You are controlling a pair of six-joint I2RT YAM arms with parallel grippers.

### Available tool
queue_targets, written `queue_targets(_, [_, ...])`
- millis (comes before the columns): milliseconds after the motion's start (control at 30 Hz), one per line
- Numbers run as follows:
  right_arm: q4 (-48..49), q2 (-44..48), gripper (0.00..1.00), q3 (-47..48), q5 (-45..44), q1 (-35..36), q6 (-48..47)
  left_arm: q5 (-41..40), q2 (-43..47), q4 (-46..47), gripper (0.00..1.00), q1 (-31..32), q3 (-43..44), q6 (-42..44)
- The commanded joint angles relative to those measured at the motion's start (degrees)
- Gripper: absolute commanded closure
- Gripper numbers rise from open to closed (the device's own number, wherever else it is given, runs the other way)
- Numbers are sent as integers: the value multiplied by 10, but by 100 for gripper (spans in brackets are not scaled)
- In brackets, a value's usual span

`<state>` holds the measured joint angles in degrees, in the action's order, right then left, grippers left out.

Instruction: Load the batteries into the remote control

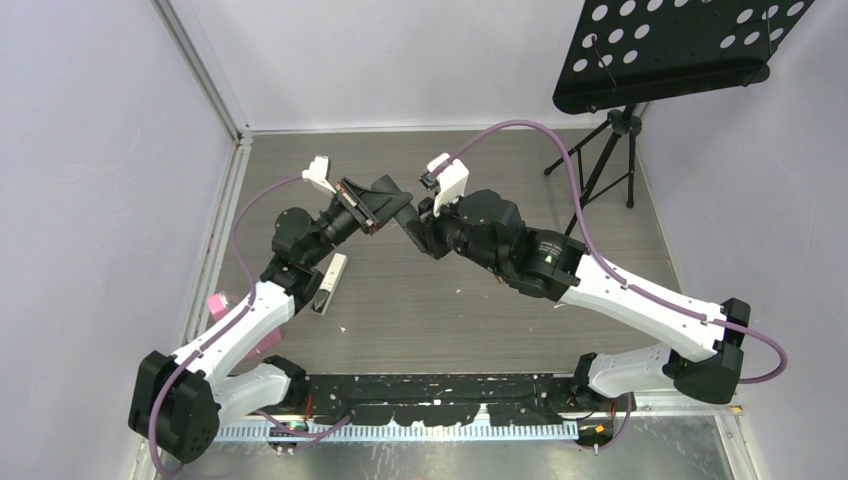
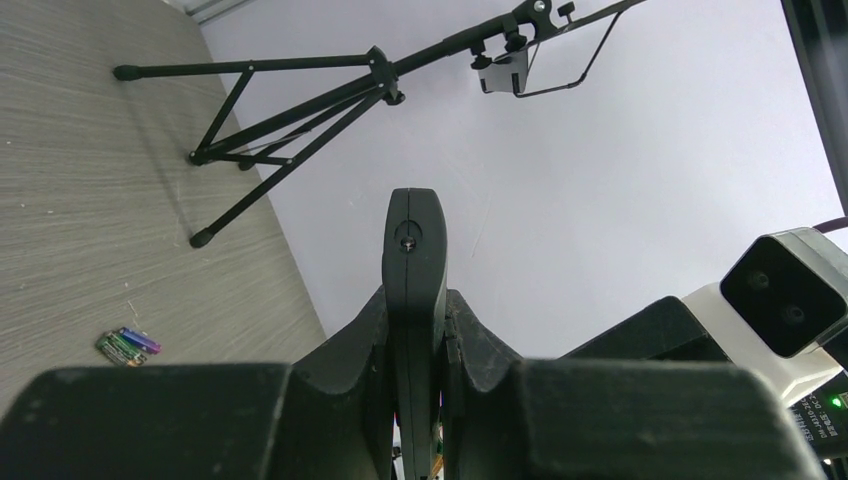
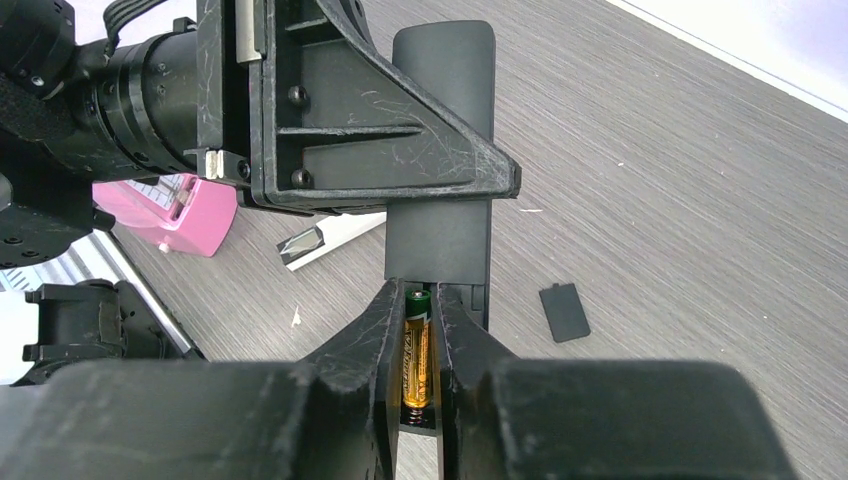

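Remote control [image 2: 413, 230] is clamped tight in left gripper [image 2: 415, 330]; right gripper [image 3: 418, 300], nearly closed, pinches orange-gold battery [image 3: 417, 360] in its compartment

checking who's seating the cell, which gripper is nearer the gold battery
Right. The right gripper has its jaws tight on both sides of the gold battery in the black remote; the left gripper clamps that remote farther up.

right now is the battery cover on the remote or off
Off. The battery cover lies flat on the table, apart from the remote, whose open bay shows a gold battery.
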<state>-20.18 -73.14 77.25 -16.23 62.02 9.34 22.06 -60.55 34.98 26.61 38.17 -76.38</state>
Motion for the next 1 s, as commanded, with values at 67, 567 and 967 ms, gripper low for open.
queue_targets(67, [10,1,87,12,8,1,1,5,18,14,100,0,26,1])
queue_targets(567, [6,49,94,-52,48,0,22,-4,17,10,100,-4,40,-14])
queue_targets(967, [-16,52,99,-85,70,0,32,-7,13,17,100,-5,56,-14])
